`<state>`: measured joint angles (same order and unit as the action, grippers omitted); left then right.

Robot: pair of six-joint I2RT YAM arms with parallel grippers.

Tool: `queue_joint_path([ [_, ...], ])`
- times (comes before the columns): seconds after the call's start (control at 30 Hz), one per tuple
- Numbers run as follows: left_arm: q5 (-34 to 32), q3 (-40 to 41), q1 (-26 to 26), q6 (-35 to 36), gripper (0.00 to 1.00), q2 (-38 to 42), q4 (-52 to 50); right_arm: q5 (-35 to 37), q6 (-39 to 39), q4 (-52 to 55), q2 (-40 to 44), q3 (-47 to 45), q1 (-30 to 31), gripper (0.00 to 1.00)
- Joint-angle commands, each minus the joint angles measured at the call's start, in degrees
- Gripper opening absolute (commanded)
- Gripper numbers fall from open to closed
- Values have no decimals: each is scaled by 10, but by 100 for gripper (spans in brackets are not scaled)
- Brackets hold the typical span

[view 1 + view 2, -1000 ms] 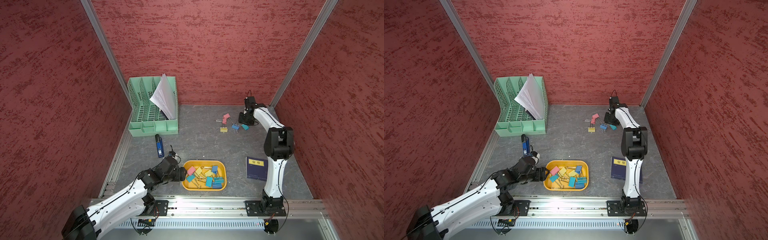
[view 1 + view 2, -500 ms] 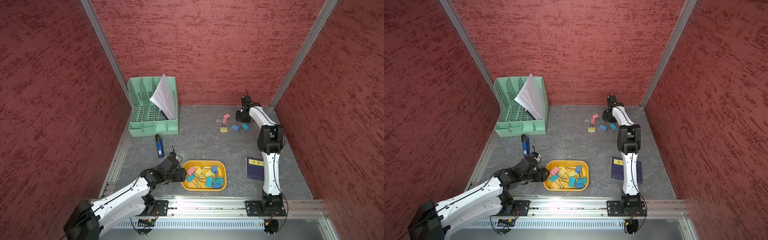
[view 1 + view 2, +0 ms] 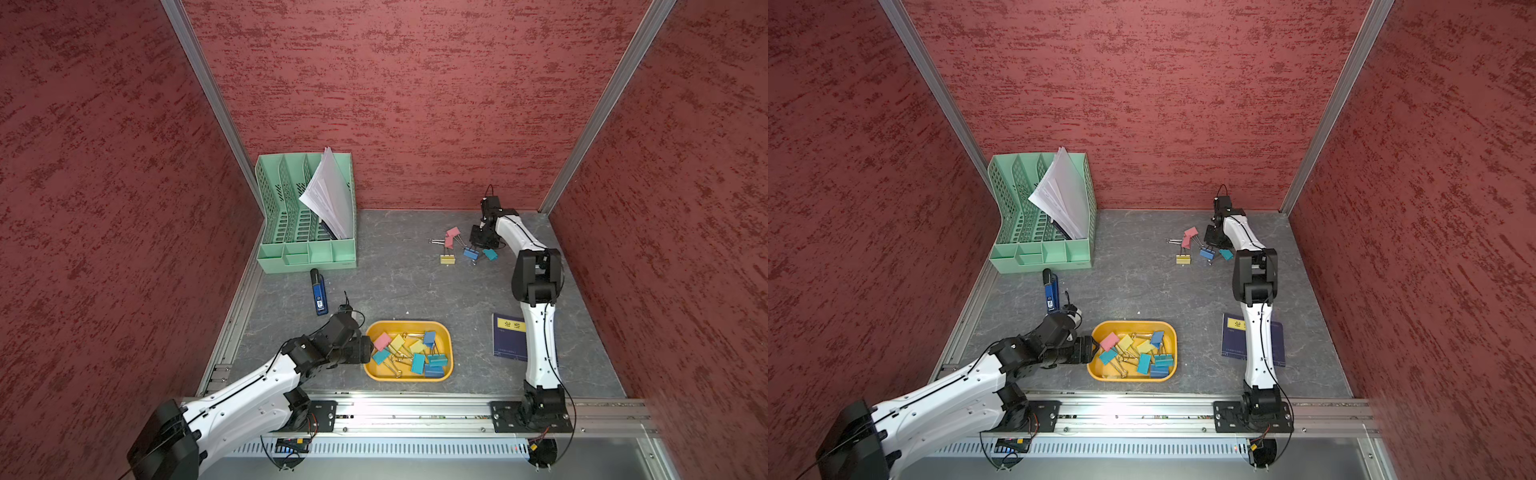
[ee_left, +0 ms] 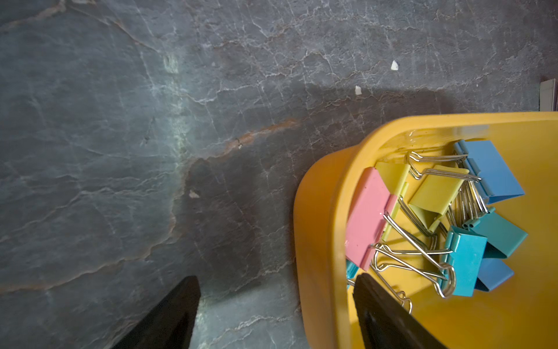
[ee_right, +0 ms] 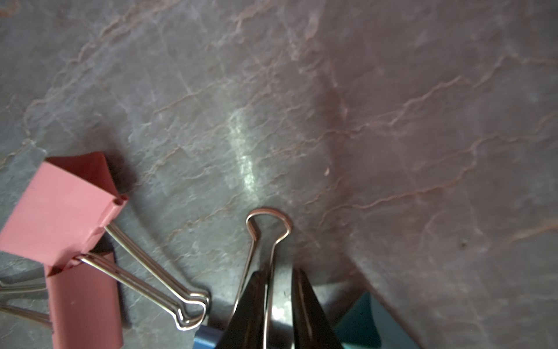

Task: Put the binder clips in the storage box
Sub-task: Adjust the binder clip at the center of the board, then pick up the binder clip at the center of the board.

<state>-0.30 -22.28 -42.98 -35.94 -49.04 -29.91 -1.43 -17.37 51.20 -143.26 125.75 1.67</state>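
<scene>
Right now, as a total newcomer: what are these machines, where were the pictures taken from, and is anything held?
Two robot arms with pincer grippers stand at a grey table. Two pictures look down from overhead; two come from wrist cameras. Colourful binder clips lie in the yellow storage box, with loose clips at the back. Also there: green file organizer, blue stapler, dark booklet. The left gripper is open astride the box wall, holding nothing. The right gripper has jaws nearly meeting around a clip's wire handle; grip uncertain.
</scene>
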Motion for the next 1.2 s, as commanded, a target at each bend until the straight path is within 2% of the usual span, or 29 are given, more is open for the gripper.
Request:
queue_joint_path([
  [0.0,-6,-3,1,4,84,1,8,0,-17,10,31,-51,-4,19],
  [0.17,-6,-3,0,4,84,0,7,-26,-49,-22,132,-208,-4,19],
  [0.37,-5,-2,-2,6,84,8,8,-5,-50,-65,248,-375,-4,22],
  [0.43,-4,-1,-2,6,84,12,8,2,-48,-76,278,-411,-6,26],
  [0.47,-4,0,-3,6,84,13,8,-8,-44,-93,294,-428,-6,30],
  [0.5,-4,0,-3,6,84,16,8,-26,-41,-115,311,-443,-6,38],
  [0.63,-4,0,-4,6,85,20,7,-26,-36,-116,356,-444,-5,61],
  [0.73,-4,1,-4,6,84,23,6,3,-28,-102,367,-426,-8,71],
  [1.0,-5,2,-4,6,85,26,6,89,1,-30,265,-300,-23,77],
  [1.17,-6,2,-4,5,85,24,7,98,-7,-14,211,-255,-33,80],
])
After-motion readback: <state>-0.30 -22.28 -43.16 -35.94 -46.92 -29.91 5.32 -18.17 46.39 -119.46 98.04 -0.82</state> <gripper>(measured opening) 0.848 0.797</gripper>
